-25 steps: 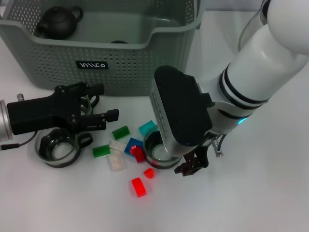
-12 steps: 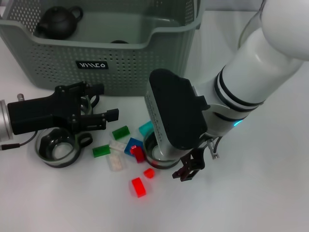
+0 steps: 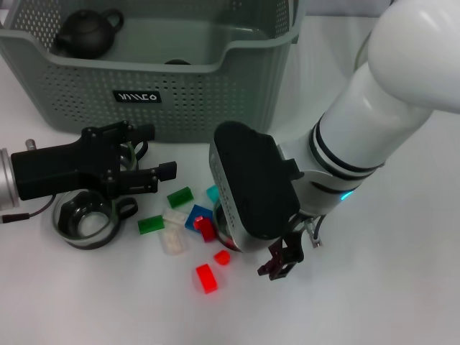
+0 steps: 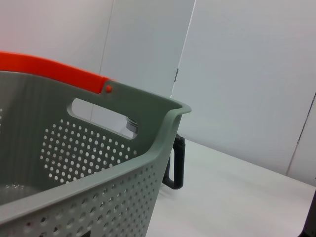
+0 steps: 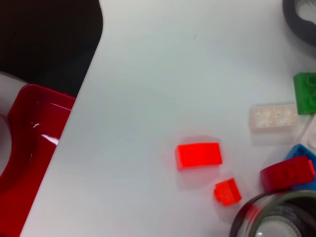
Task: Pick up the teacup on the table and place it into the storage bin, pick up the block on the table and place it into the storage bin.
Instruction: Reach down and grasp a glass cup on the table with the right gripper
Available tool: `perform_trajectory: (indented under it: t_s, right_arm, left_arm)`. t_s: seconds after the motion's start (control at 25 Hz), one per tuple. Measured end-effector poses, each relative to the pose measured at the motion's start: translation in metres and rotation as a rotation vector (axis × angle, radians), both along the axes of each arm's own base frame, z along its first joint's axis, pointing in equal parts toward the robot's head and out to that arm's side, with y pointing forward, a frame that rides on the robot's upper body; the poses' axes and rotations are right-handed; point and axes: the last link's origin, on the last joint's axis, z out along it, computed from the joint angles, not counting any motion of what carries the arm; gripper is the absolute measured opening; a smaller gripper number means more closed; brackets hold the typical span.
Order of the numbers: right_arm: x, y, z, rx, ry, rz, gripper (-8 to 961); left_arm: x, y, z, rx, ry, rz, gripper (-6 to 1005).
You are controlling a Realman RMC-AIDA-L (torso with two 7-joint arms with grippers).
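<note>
Right gripper [image 3: 282,260], opening unclear, has shifted left over the teacup [image 3: 228,233].

Grey-green perforated storage bin [image 3: 180,93], black teapot [image 3: 88,32], red [image 3: 206,278] and green [image 3: 180,196] blocks.

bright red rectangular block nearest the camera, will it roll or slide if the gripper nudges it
The bright red rectangular plastic block lies flat-faced on the white table, so it likely slides rather than rolls. It looks rigid and probably light. Its glossy faces may be slippery to pinch.
</note>
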Motion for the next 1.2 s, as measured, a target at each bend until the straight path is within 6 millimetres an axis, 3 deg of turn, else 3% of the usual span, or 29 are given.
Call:
perform_trajectory:
  t_s: [0.72,1.04,1.2]
  right_arm:
    - [0.0050,0.0012,-0.0046,0.012,-0.018,-0.022,768]
    - [0.0040,0.0013,-0.0041,0.008,-0.029,-0.015,570]
    - [0.0026,0.0007,-0.0041,0.010,-0.029,-0.017,396]
  left_arm:
    - [-0.0013,-0.0017,-0.0010,0.002,0.001,0.004,873]
    - [-0.0020,-0.0028,-0.0015,0.003,0.002,0.003,872]
    - [-0.0028,-0.0038,-0.0015,0.004,0.002,0.004,872]
